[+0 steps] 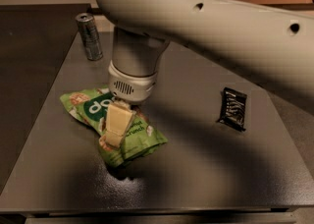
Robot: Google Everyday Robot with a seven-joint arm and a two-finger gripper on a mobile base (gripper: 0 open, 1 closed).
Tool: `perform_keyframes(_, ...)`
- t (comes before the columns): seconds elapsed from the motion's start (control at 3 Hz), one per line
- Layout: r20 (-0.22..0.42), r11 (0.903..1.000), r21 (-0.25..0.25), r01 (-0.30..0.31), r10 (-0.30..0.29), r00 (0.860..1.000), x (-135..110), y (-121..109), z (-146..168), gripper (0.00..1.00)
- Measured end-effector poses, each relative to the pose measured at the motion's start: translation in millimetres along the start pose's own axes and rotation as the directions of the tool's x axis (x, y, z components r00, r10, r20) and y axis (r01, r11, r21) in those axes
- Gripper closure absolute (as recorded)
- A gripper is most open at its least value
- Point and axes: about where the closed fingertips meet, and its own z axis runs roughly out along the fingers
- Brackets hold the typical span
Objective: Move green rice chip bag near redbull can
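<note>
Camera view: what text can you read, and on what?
"da": green rice chip bag, white letters; the rest is hidden behind the gripper on the bag.
"runch": same bag, small print.
Redbull can: nothing readable.
Black wrapper: print too blurred.

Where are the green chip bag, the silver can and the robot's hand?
Green crinkly chip bag (142, 138): camera view, lower right part.
Slim silver-grey metal can (90, 37): camera view, its side.
Hand (114, 138): camera view, tip, at the bag.
</note>
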Motion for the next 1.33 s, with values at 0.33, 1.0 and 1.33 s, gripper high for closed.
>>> perform_keyframes(0.33,0.023,0.9996,0.027,0.001,-0.002,1.000,4,-9,-21,0.63)
perform_keyframes(1.0,0.047,0.9890,0.148,-0.008,0.001,0.999,7,-58,-75,1.00)
perform_keyframes(1.33,0.056,0.9784,0.206,-0.009,-0.002,0.998,3,-94,-93,1.00)
